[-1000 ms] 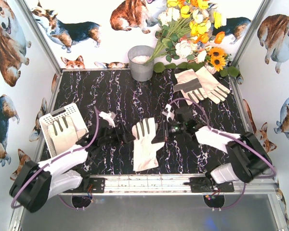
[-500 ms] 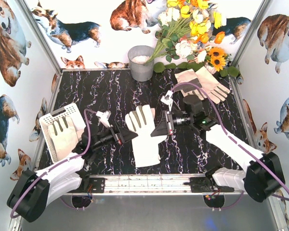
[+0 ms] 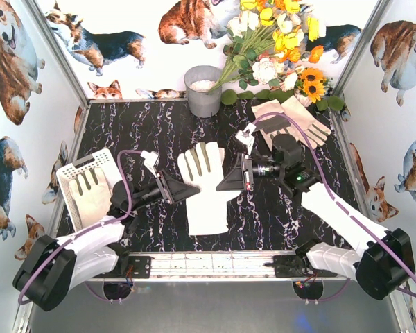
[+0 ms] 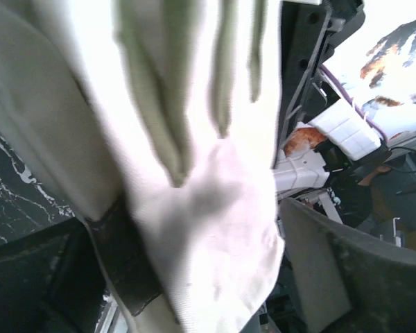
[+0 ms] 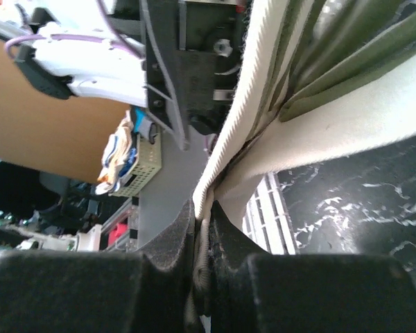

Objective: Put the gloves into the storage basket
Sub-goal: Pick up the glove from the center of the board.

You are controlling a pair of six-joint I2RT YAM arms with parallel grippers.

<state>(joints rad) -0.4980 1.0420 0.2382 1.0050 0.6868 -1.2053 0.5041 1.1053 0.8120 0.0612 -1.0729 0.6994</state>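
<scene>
A cream-white glove (image 3: 208,191) with grey finger patches hangs above the middle of the table. My right gripper (image 3: 226,183) is shut on its right edge; the right wrist view shows the seam pinched between the pads (image 5: 202,215). My left gripper (image 3: 187,191) is at the glove's left edge. Its jaws stand apart, with the glove (image 4: 208,208) draped between them against the left finger (image 4: 118,263). The white lattice storage basket (image 3: 68,173) sits at the left and holds one glove (image 3: 91,191). Two more gloves (image 3: 291,121) lie at the back right.
A grey metal bucket (image 3: 203,90) stands at the back centre. A bunch of flowers (image 3: 277,48) leans over the back right corner. Printed walls close in the black marbled table (image 3: 145,132) on three sides.
The glove has risen off the table and moved away from the near edge, held by my right gripper. Both arms have reached farther in with it.
</scene>
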